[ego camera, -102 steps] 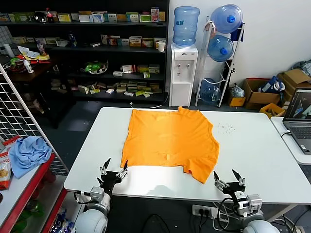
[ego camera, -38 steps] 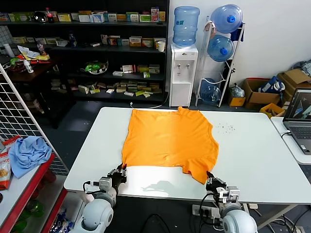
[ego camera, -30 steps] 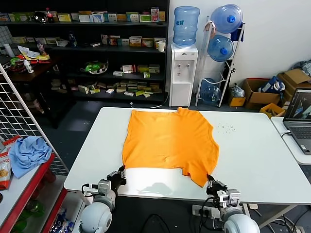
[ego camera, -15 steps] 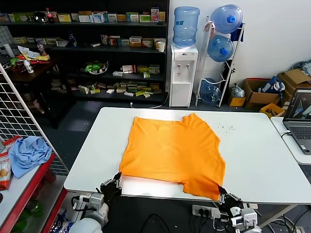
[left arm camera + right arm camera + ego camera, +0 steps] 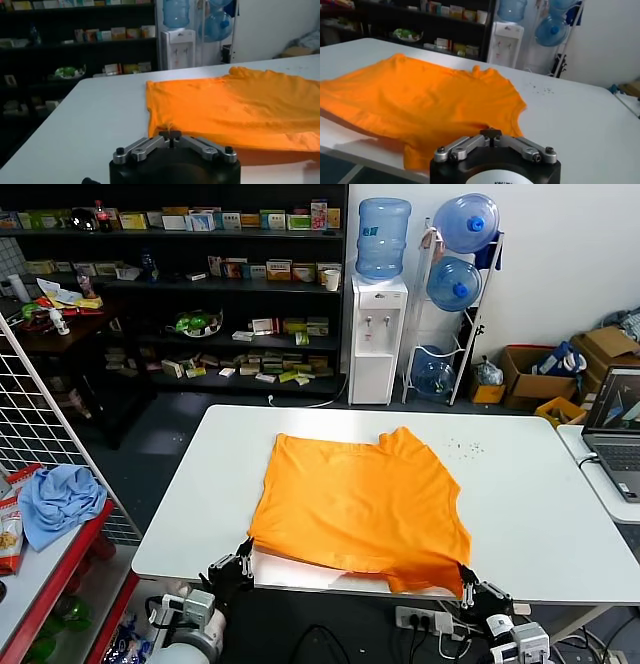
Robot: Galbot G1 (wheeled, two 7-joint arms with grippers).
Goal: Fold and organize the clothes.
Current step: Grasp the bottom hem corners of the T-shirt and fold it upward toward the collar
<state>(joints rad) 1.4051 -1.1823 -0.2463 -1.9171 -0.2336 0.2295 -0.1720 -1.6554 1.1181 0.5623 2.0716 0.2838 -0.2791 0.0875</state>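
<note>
left hand [image 5: 243, 551] pinched on T-shirt [image 5: 360, 504] near-left hem corner | right hand [image 5: 466, 582] pinched on near-right corner | shirt spread on counter [image 5: 540, 514], near hem raised at edge | risk: thin fabric slips out, uneven pull skews shirt

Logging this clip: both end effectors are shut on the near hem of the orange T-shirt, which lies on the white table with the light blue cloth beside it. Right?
Not quite. The light blue cloth is not on the white table; the head view shows it on the red-edged rack to the robot's left. The rest holds: the left end effector and right end effector are shut on the near hem of the orange T-shirt.
</note>
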